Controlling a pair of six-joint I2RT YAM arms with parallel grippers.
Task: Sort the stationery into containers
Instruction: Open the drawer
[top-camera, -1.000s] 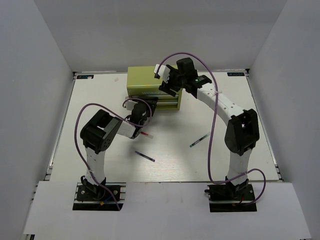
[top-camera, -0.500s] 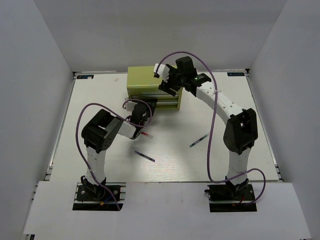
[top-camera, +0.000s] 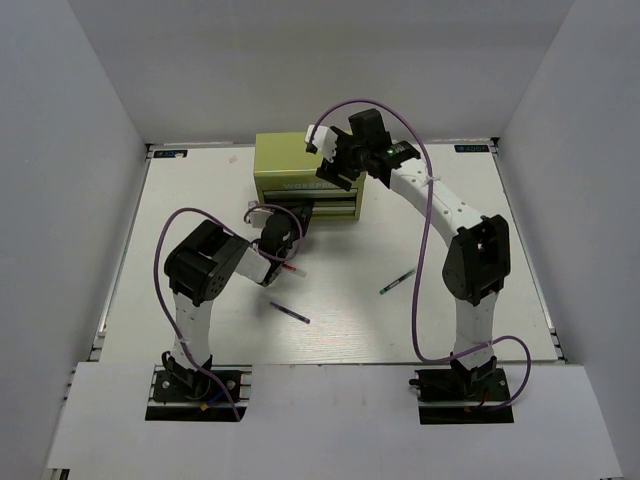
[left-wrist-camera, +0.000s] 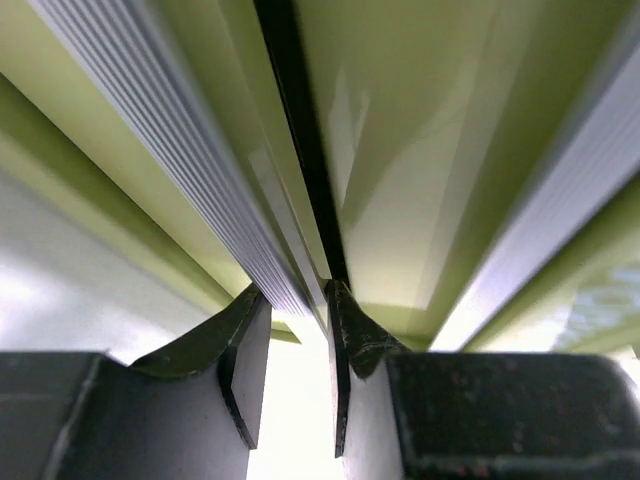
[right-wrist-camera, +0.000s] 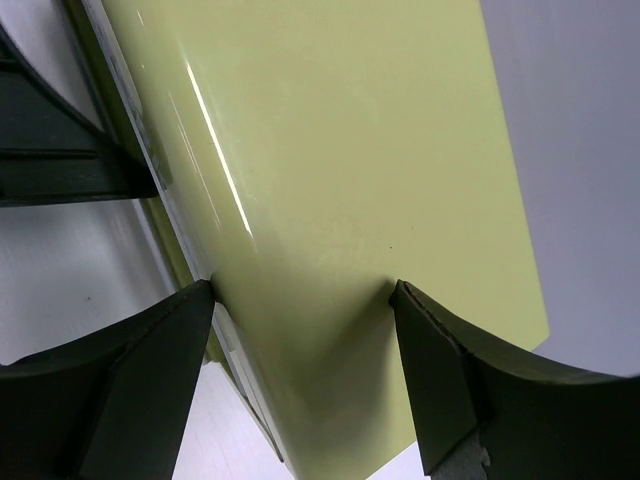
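Nudging forward, the left jaws now pinch a drawer front (left-wrist-camera: 190, 170) of the tool chest (top-camera: 285, 158); the right jaws, spread wide, stay still over its top. Opening looks imminent, purple pen (top-camera: 290, 313) and green pen (top-camera: 397, 280) waiting on the bench (top-camera: 200, 200).

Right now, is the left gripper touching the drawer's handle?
Touching. In the left wrist view, the left gripper pinches the drawer's ridged handle between its fingertips.
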